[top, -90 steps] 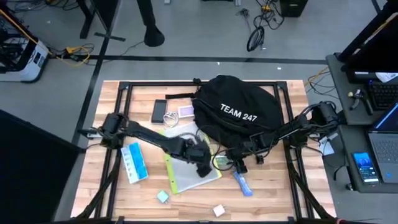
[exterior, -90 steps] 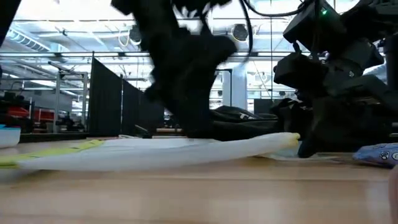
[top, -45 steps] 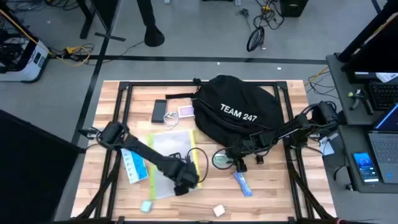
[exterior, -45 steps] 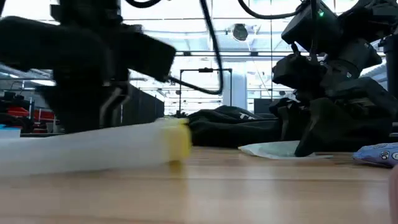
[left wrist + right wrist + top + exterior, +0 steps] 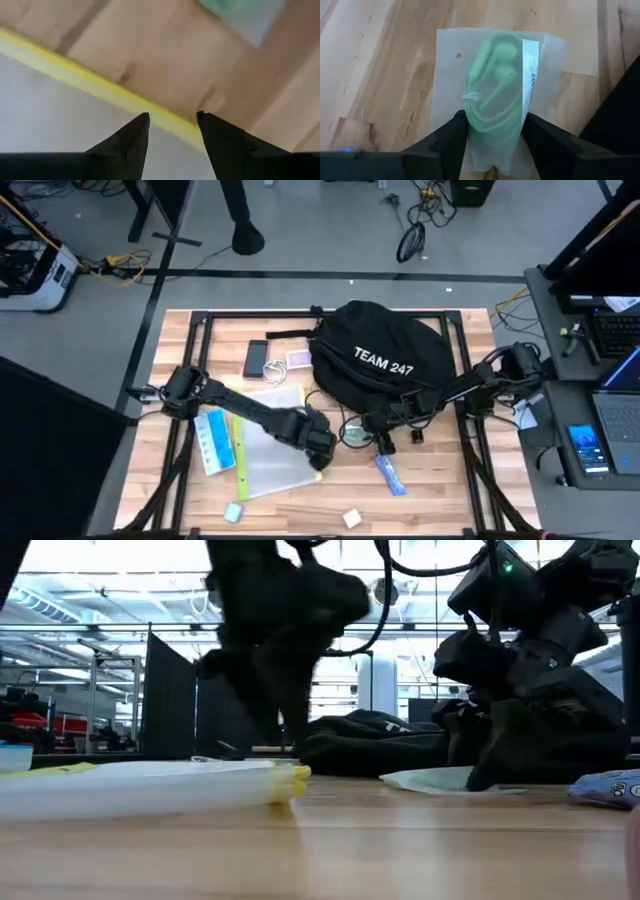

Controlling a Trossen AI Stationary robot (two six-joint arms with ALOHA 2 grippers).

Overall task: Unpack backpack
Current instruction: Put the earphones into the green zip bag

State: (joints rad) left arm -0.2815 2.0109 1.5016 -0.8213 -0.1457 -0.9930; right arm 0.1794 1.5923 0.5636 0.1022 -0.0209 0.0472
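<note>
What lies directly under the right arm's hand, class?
Under the right hand, a clear packet of coiled green earphones lies on the wooden table. The packet's near end is covered by the fingers.

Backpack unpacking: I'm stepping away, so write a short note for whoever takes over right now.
Left gripper: open above the yellow-edged clear pouch, holding nothing.
Right gripper: fingers on both sides of the bagged green earphones, which lie on the table in front of the backpack.
Out already: pouch, phone, blue packet, other small items.
Left: whether the backpack holds more cannot be seen.
</note>
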